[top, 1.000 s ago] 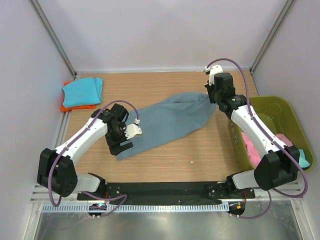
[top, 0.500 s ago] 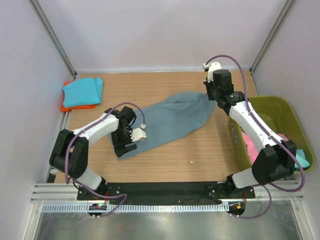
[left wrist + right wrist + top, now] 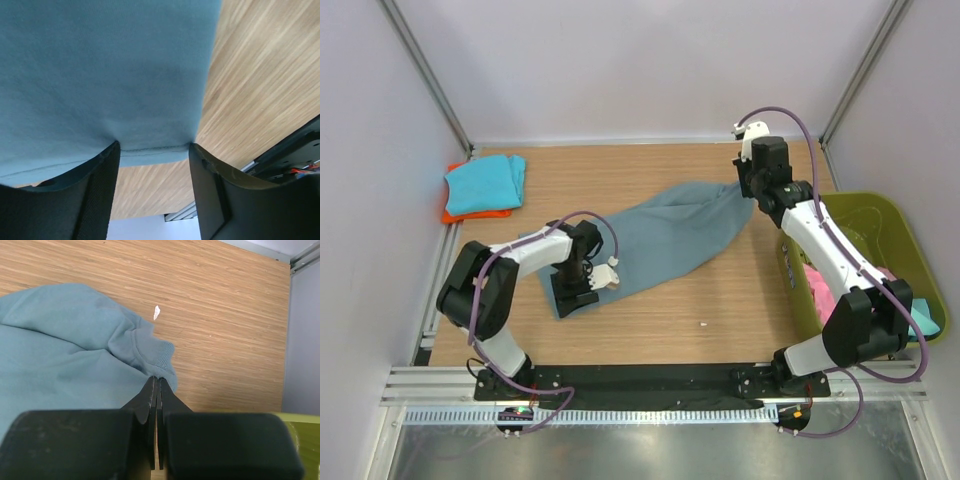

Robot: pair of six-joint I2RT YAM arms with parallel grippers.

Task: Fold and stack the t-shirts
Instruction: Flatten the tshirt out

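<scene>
Left wrist: left fingers (image 3: 95,200), spread, should bite the slate blue-grey cloth t-shirt (image 3: 100,75) hem squarely; right fingers (image 3: 144,406) clench its collar.

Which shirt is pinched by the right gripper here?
The blue-grey shirt, stretched across mid-table; the right gripper is shut on its collar. The turquoise shirt and orange shirt lie stacked far left, the pink shirt in the basket.
</scene>
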